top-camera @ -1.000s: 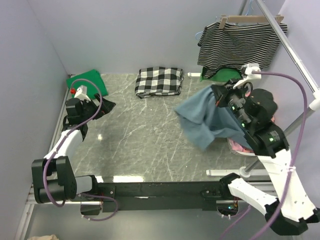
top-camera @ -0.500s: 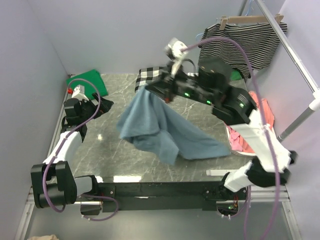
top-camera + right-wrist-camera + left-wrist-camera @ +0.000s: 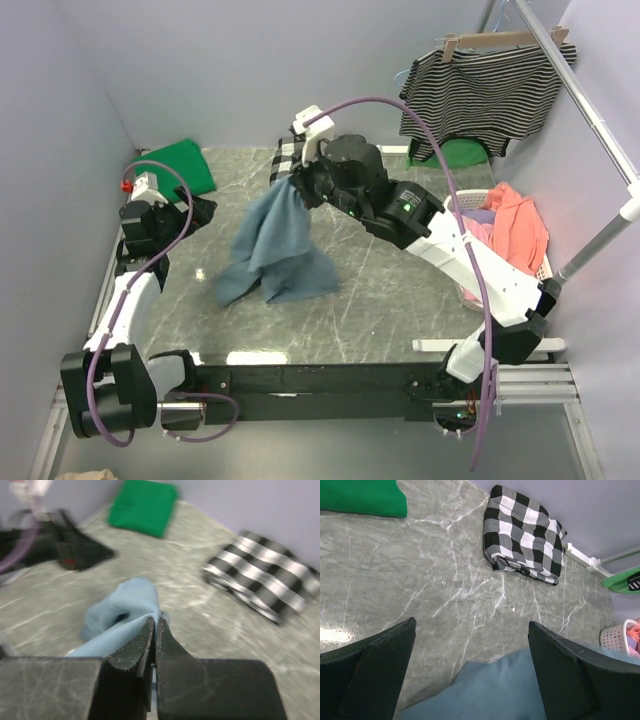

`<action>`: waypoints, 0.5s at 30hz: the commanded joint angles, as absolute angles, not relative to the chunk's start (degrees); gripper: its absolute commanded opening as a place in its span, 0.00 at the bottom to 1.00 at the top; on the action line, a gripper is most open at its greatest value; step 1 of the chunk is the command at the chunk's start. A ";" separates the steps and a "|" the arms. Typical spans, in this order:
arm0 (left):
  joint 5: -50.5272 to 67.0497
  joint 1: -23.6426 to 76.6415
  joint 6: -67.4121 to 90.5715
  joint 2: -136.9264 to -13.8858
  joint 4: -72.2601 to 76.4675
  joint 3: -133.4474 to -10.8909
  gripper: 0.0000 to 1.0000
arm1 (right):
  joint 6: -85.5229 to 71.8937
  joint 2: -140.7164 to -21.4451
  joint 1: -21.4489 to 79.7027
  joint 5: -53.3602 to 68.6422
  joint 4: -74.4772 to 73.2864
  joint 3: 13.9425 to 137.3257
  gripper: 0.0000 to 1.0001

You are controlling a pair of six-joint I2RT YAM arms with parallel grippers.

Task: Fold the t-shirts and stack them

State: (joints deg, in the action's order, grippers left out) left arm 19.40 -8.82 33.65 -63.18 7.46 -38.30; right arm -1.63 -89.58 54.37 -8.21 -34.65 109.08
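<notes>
Grey marble table (image 3: pixel 395 570), green t-shirt (image 3: pixel 362 497) at its far left corner, folded checked cloth (image 3: pixel 525 535) by the far edge, blue t-shirt (image 3: pixel 490 690) hanging from the closed right gripper, its bottom bunched on the table, the left gripper's fingers (image 3: pixel 375 675) wide apart

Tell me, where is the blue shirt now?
In the top view, the blue shirt hangs from the right hand, its bottom bunched on the middle of the table, just nearer than the checked cloth.

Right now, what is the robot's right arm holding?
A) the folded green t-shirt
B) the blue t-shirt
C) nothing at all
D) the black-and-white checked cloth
B: the right arm's jaws are pinched shut on the blue t-shirt, which hangs down from them.
</notes>
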 commanded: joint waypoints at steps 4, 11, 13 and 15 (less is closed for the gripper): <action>20.65 -9.32 33.66 -62.93 10.54 -36.83 0.99 | -3.16 -77.00 51.86 -24.52 -21.27 95.12 0.00; 26.10 -9.23 34.36 -66.44 14.06 -36.30 0.99 | -2.81 -77.16 51.50 -21.08 -25.57 99.75 0.00; 27.68 -9.23 34.37 -68.11 15.11 -36.12 0.99 | -3.16 -77.60 51.24 -27.13 -26.19 99.67 0.00; 28.82 -9.14 34.72 -69.86 16.34 -35.51 0.99 | -5.08 -78.39 50.81 -38.34 -28.02 98.45 0.00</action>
State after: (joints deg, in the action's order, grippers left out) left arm 24.60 -9.06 33.95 -67.59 11.57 -36.49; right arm -2.72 -78.67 51.42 -23.14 -29.17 97.03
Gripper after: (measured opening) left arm 0.994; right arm 0.020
